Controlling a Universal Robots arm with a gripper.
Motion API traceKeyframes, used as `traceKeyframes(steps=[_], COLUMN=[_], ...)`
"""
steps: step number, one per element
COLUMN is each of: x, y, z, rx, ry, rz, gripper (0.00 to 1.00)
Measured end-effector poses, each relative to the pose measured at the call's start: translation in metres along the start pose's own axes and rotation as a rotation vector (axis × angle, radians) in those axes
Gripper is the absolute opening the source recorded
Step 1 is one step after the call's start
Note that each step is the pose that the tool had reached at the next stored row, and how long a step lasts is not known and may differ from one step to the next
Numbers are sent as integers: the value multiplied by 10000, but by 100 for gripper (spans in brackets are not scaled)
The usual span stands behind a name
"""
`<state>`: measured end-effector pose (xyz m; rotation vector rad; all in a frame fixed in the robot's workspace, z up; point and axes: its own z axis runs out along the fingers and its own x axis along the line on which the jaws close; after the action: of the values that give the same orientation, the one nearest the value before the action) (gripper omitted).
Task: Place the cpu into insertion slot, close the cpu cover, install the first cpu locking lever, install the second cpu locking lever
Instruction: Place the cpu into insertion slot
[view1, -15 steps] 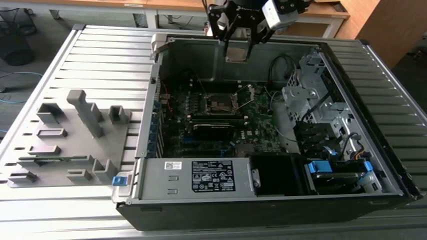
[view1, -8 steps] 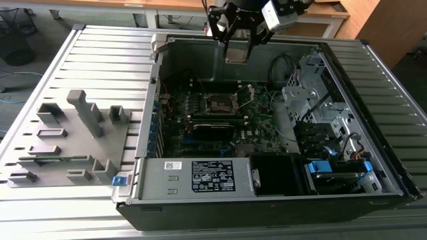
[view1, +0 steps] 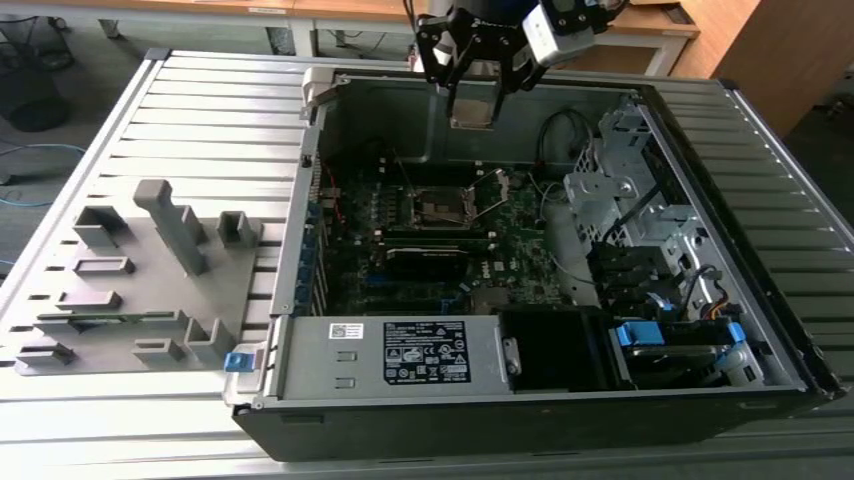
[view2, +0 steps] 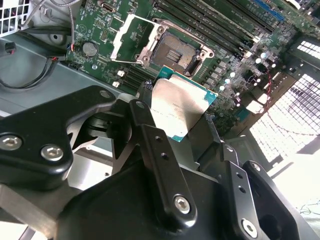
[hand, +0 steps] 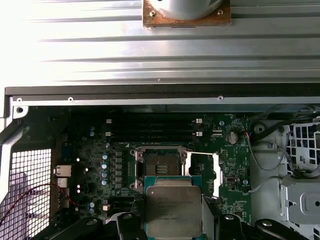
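While the black metal gripper (view1: 477, 100) hangs over the open dark computer case (view1: 534, 425) near its far wall in the exterior view, its fingers (view2: 150, 130) pinch the small square silver-topped cpu (hand: 173, 210) by two edges, well clear of the bare square black insertion slot (hand: 161, 164). The thin silvery cpu cover (view2: 132, 37) stands flipped open beside the slot.

Chip (hand: 173, 211): near edge cut off by the frame in the first wrist view. In the second wrist view, its sides are hidden behind the fingers (view2: 150, 135) of the gripper (view2: 176, 104).
Arm (view1: 514, 25): upper part cut off in the exterior view.
Socket (view1: 442, 205): interior too small to tell in the exterior view.
Round metal part (hand: 186, 7): cut off by the frame in the first wrist view.
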<state>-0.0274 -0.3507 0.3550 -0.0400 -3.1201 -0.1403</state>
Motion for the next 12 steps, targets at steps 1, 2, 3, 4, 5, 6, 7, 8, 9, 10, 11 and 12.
traceKeyframes(steps=[1,2,3,4,5,6,7,8,9,10,11,12], x=[0,0,0,0,0,0,0,0,0,0,0,0], y=[0,-1,-1,-1,-1,-1,-1,-1,-1,-1,-2,-2], z=[2,2,5,8,8,8,10,13,15,15,14,15], rx=[1,2,2,2,2,2,1,0,0,2,3,2], ry=[1,1,1,1,1,1,1,0,0,0,1,1], rz=[0,0,0,0,0,0,0,0,0,0,0,0], gripper=[54,54,54,54,54,54,54,54,54,54,54,54])
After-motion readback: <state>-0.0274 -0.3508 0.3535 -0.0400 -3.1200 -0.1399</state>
